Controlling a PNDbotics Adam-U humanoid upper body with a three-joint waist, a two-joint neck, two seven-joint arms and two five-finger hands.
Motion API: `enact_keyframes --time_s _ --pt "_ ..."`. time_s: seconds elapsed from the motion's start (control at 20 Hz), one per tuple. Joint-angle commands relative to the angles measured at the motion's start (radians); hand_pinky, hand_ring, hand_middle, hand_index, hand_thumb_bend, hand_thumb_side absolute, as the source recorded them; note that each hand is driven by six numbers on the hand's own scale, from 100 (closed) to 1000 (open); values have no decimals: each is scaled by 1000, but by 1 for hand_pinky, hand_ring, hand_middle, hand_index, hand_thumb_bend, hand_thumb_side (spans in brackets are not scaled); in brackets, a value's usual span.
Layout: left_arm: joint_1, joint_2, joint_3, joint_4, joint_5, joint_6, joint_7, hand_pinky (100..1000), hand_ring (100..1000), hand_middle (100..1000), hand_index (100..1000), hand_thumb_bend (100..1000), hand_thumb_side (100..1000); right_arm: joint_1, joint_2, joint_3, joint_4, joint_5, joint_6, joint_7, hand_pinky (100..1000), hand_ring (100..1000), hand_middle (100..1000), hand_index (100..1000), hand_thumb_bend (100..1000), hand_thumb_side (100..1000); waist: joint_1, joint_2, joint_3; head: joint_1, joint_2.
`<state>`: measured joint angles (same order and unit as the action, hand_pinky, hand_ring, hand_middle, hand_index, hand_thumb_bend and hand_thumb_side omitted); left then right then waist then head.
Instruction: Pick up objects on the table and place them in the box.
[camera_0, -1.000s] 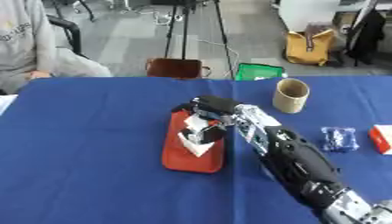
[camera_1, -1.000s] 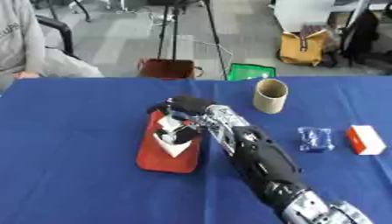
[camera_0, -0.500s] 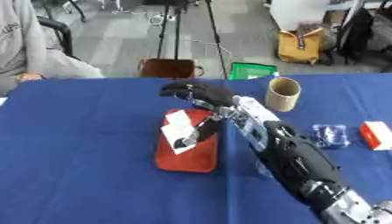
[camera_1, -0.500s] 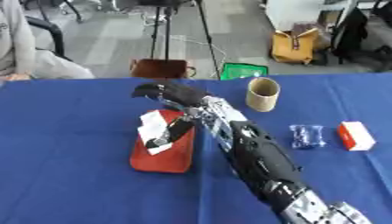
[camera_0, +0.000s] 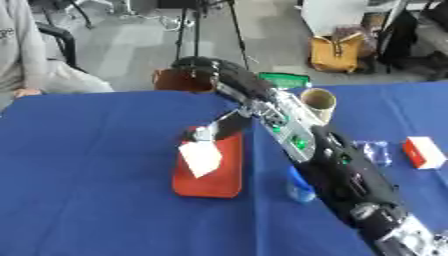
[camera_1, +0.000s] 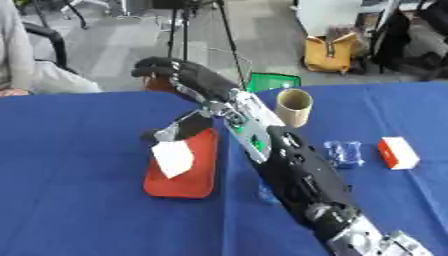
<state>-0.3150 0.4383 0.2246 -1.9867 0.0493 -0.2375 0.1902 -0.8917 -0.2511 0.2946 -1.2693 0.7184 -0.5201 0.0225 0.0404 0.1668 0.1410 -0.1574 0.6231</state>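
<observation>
A flat red box (camera_0: 213, 172) lies on the blue table (camera_0: 87, 165). A white packet (camera_0: 201, 156) sits tilted over its left edge. My right arm runs from the lower right up to the far side. My right hand (camera_1: 179, 72) hovers above and beyond the box, its fingers spread and relaxed. The thumb (camera_0: 224, 126) points down at the packet's top edge; I cannot tell whether it touches. A small blue thing (camera_0: 299, 186) stands beside my forearm. A cardboard tube (camera_0: 318, 103), a clear blue-tinted packet (camera_1: 343, 152) and a white and orange carton (camera_1: 398, 152) lie to the right.
A person (camera_0: 24, 60) sits at the far left edge of the table, not touching anything. Behind the table stand a green basket (camera_1: 276, 81), a tripod (camera_1: 188, 30) and a yellow bag (camera_0: 335, 52).
My right hand has lifted off the red box, swinging up and away. The white packet has stayed at the box. The camera has shifted too.
</observation>
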Motion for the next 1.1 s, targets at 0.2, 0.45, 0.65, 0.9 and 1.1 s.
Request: enact_keyframes --time_s 0.2,0.45,0.65,0.9,1.1 --pt "3 10 3 -13 -1 7 -2 518 704 692 806 736 635 14 -91 10 -174 -102 54 3 757 851 851 904 572 445 2 -21 -32 31 12" --pt "7 3 7 -13 -7 11 -1 513 703 690 805 727 641 87 -183 -14 -265 -174 116 59 748 855 845 897 546 434 2 -15 -93 61 12" --pt "10 -4 10 -13 -12 14 2 510 702 689 804 723 645 151 -235 -51 -304 -234 170 77 742 853 839 892 539 434 4 -10 -117 76 13" --pt "29 -4 19 -13 -20 18 8 508 701 689 804 720 646 248 -323 -114 -317 -312 222 81 735 850 830 886 528 435 11 -12 -126 84 15" --pt "45 -2 30 -13 -28 19 22 509 701 689 805 720 645 325 -377 -150 -354 -373 245 82 731 848 820 881 520 436 19 -15 -121 73 18"
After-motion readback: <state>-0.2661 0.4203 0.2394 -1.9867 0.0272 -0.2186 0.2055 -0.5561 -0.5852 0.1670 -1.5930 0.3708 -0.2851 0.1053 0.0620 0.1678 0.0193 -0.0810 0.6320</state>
